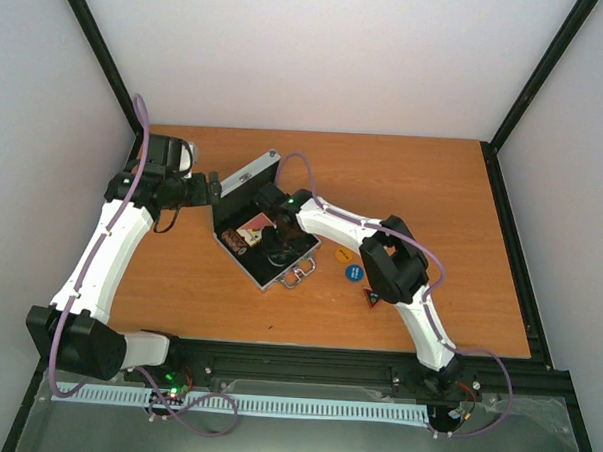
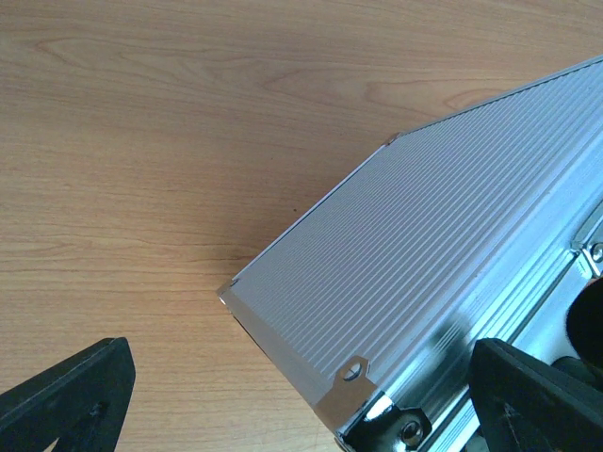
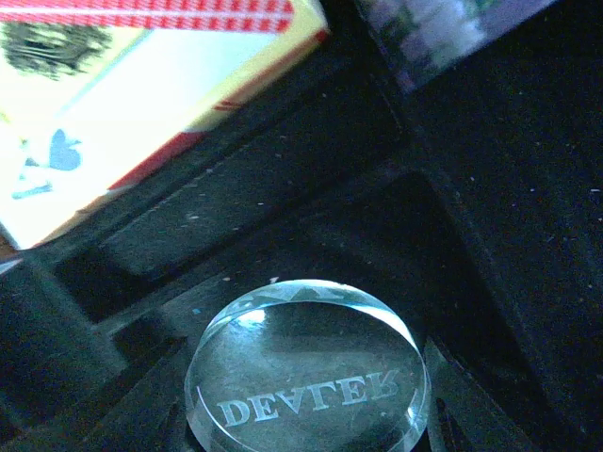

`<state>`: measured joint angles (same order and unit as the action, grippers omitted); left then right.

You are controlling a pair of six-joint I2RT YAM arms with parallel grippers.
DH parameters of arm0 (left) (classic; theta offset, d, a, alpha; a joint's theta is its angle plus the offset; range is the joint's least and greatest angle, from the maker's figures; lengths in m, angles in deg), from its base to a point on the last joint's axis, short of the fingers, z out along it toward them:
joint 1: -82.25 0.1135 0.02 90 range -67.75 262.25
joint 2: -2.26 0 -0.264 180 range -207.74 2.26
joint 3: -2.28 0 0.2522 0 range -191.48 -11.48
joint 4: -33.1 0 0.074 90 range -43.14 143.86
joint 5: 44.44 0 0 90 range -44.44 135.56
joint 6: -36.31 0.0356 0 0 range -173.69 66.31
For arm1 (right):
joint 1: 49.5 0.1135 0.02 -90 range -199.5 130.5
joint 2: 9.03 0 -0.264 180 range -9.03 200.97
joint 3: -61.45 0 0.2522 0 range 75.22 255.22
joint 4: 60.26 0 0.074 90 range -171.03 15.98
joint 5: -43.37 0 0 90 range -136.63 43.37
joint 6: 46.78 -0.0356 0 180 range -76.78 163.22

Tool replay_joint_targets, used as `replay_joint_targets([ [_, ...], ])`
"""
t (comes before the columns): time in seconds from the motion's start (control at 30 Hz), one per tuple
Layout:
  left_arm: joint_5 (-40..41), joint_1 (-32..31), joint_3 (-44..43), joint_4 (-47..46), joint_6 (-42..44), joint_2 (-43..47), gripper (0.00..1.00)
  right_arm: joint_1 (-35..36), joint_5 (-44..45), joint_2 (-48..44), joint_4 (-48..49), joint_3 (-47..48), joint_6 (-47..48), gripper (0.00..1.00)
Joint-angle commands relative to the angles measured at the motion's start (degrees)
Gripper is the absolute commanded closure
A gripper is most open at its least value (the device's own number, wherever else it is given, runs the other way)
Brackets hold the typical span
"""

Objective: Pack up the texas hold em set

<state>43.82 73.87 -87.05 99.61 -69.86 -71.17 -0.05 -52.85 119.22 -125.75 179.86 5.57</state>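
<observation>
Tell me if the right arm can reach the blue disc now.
Likely yes: the blue disc lies uncovered just outside the case; the right gripper, down inside it, must lift out.

— What's unclear on the right?
— From above, the wrist covers my right gripper down in the case; I can't tell if it grips anything. My wrist view clips the clear dealer disc at the bottom, the card deck at top and left.
— Chips?
— One chip stack, blurred, cut by the top edge. The triangular button is partly under my right arm.
</observation>
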Motion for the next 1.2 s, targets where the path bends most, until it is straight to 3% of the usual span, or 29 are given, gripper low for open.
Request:
replay_joint_targets([
  [0.0,0.33,-0.14,0.47,0.44,0.52,0.74,0.00,0.47,1.99,2.32,-1.49,1.70,0.34,0.97],
  [0.13,0.42,-0.14,0.63,0.43,0.52,0.59,0.00,0.47,3.64,4.14,-2.80,2.37,0.21,0.97],
  [0.2,0.41,-0.14,0.49,0.42,0.58,0.49,0.00,0.47,3.80,4.90,-2.94,2.66,0.38,0.89],
  [0.4,0.50,-0.15,0.43,0.51,0.62,0.41,0.00,0.47,4.20,6.04,-3.16,4.05,0.66,0.50],
  [0.5,0.50,-0.15,0.45,0.51,0.67,0.44,0.00,0.47,4.52,5.95,-3.43,4.28,0.94,0.24],
  [0.63,0.51,-0.14,0.27,0.52,0.69,0.39,0.00,0.45,5.35,4.24,-2.70,3.66,1.91,0.02],
  [1.17,0.48,-0.14,0.93,0.52,0.73,1.14,0.00,0.46,2.25,-7.24,4.27,0.16,6.87,0.00],
])
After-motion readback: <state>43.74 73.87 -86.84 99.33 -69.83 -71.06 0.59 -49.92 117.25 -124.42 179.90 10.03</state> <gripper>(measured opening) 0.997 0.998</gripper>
